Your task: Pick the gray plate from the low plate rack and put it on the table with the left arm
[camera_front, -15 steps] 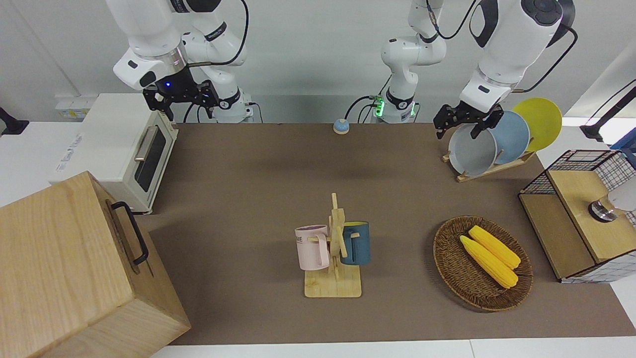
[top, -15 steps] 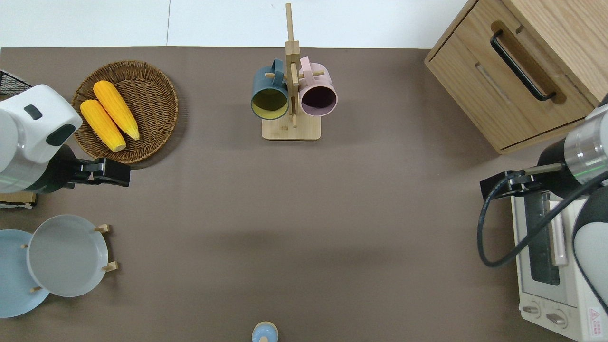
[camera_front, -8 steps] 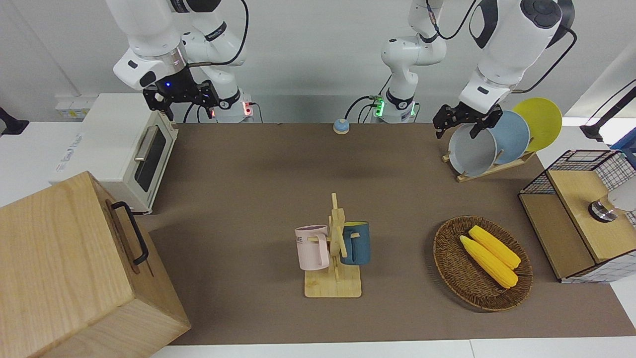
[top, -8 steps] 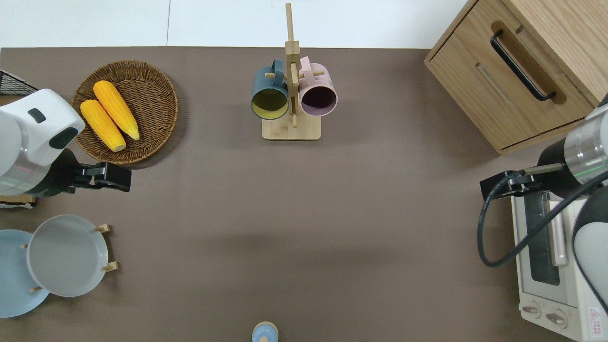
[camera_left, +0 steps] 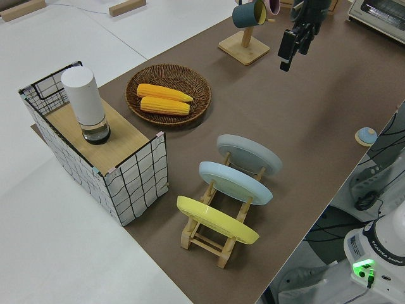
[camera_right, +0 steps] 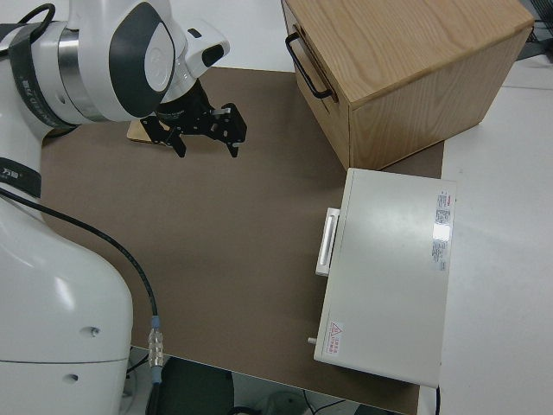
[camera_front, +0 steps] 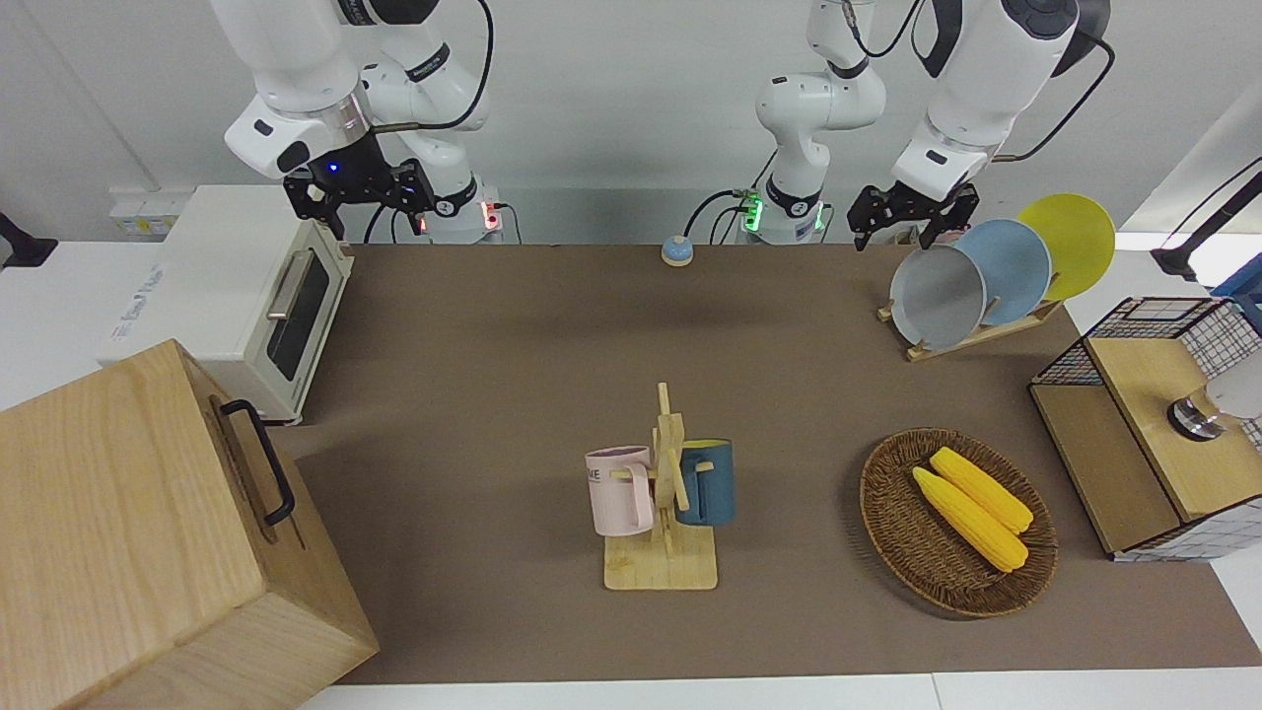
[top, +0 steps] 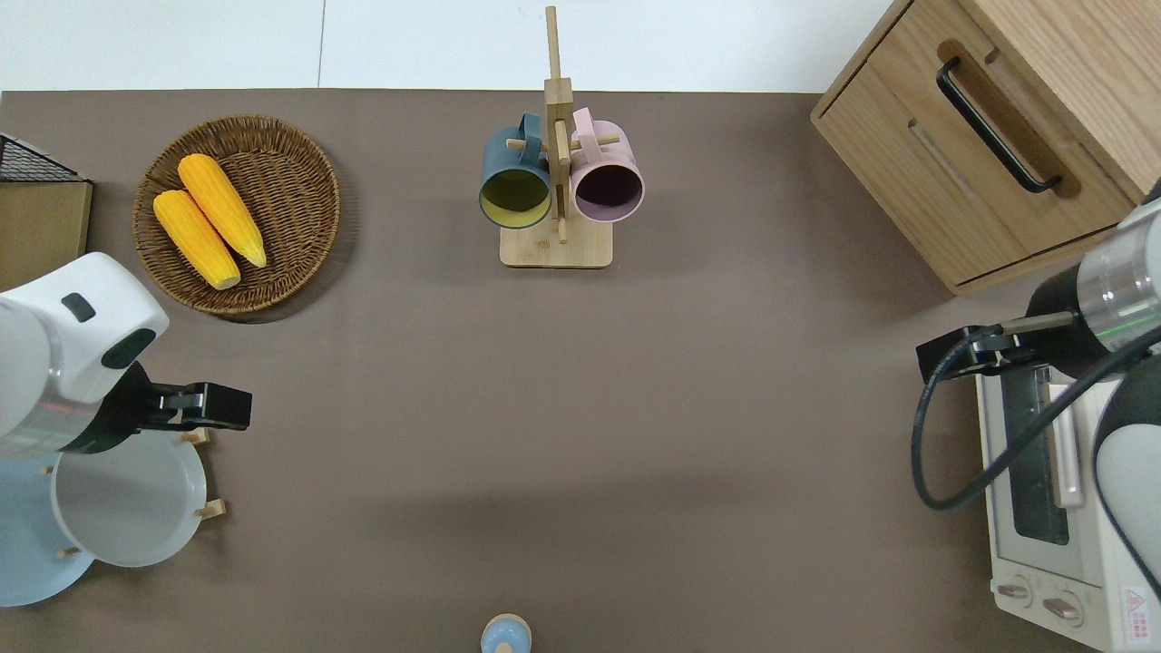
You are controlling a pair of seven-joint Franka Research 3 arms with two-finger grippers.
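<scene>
The gray plate (camera_front: 935,298) (top: 127,503) (camera_left: 249,154) leans in the low plate rack (camera_front: 976,333) (camera_left: 215,244) at the left arm's end of the table (camera_front: 493,345), in the slot farthest from the robots. My left gripper (camera_front: 895,219) (top: 210,407) (camera_left: 292,41) hangs open and empty in the air. The overhead view puts it over the plate's edge farthest from the robots and a rack peg (top: 193,436). It touches nothing. The right arm is parked, and its gripper (camera_front: 360,197) (camera_right: 207,143) is open and empty.
A light blue plate (camera_front: 1016,264) and a yellow plate (camera_front: 1070,242) fill the other rack slots. A wicker basket (camera_front: 877,503) with corn and a wire-frame box (camera_front: 1134,473) stand farther out. Mid-table is a mug stand (camera_front: 663,493). A toaster oven (camera_front: 246,296) and a wooden cabinet (camera_front: 148,532) occupy the right arm's end.
My left gripper has moved toward the robots, from beside the corn basket to over the gray plate's edge. The plate has stayed in the rack. The right arm has not moved.
</scene>
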